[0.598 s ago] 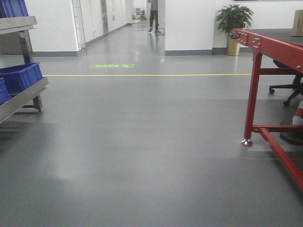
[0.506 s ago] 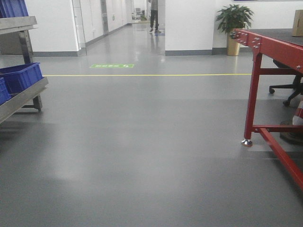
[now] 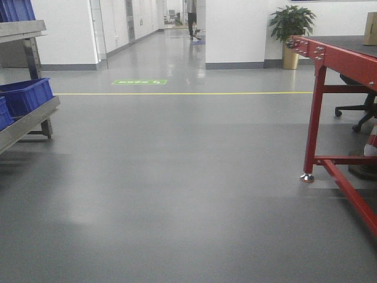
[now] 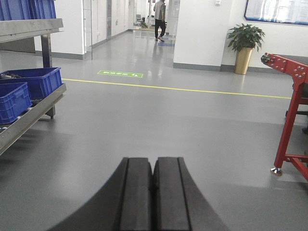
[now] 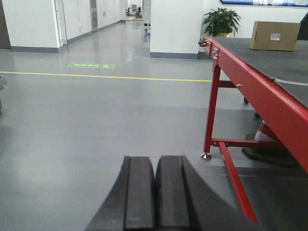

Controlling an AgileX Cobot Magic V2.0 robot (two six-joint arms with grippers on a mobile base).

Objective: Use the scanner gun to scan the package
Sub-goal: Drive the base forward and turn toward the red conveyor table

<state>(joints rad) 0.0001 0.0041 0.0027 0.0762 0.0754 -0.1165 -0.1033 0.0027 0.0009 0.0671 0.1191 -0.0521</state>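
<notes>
The left hand [image 4: 154,166] and right hand [image 5: 155,166] are each pressed together; a cardboard package [image 5: 275,35] sits on the red desk [image 5: 250,82].

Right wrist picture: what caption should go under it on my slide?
Closed right gripper looks over grey floor beside a red table carrying a cardboard box.

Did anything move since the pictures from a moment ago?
Only the person far down the hallway moved: their legs are now apart in a step, a touch farther right. The red table, blue crates and plant stayed put.
</notes>
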